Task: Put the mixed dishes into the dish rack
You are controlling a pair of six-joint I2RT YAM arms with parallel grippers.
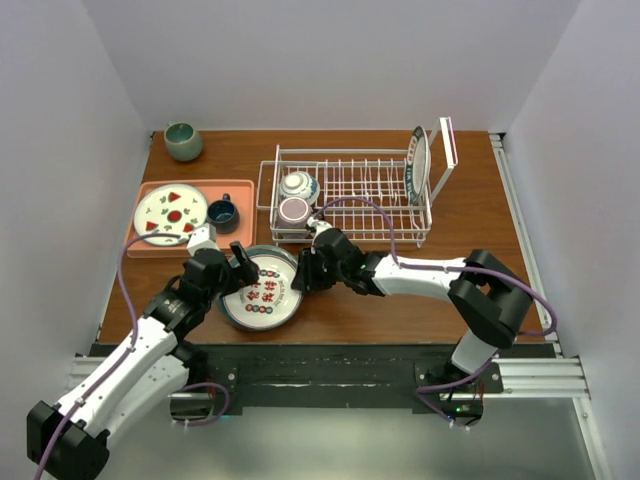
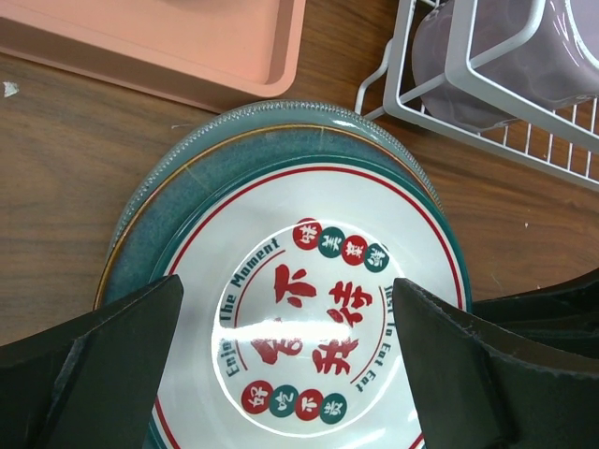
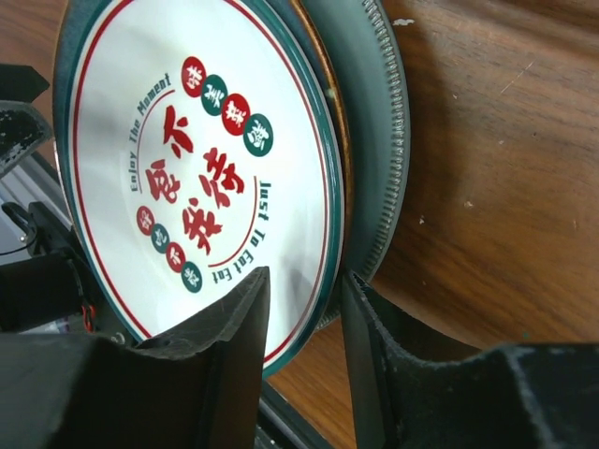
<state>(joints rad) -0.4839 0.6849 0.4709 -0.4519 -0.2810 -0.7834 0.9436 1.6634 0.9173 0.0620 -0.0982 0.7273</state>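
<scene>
Two hands were working one stack. The right hand (image 3: 306, 281) had its fingers straddling the rim of the large white plate with lettered teal rim (image 3: 197, 159), one over and one under. The gap was narrow, but I couldn't tell if it was actually pinching yet. The left hand (image 2: 287, 290) hung wide open over the opposite side, gripping nothing. That plate lay on the plain teal plate (image 2: 187, 187), on the desk (image 2: 56, 168) between the two hands.

My take: work the lower finger in between the two plates so only the top one lifts, squeeze firmly, tip it up slowly, and steady it with the left. Glaze looks slippery.

Just beyond the right hand, the dish rack (image 1: 360, 190) held the small patterned bowl (image 1: 298, 185) and the pinkish glass mug (image 1: 293, 210) at its nearer end. An upright plate (image 1: 418, 165) stood at the far end. Beyond the left hand, the salmon tray (image 1: 150, 245) held a fruit-marked plate (image 1: 170, 212) and a dark cup (image 1: 222, 212).
</scene>
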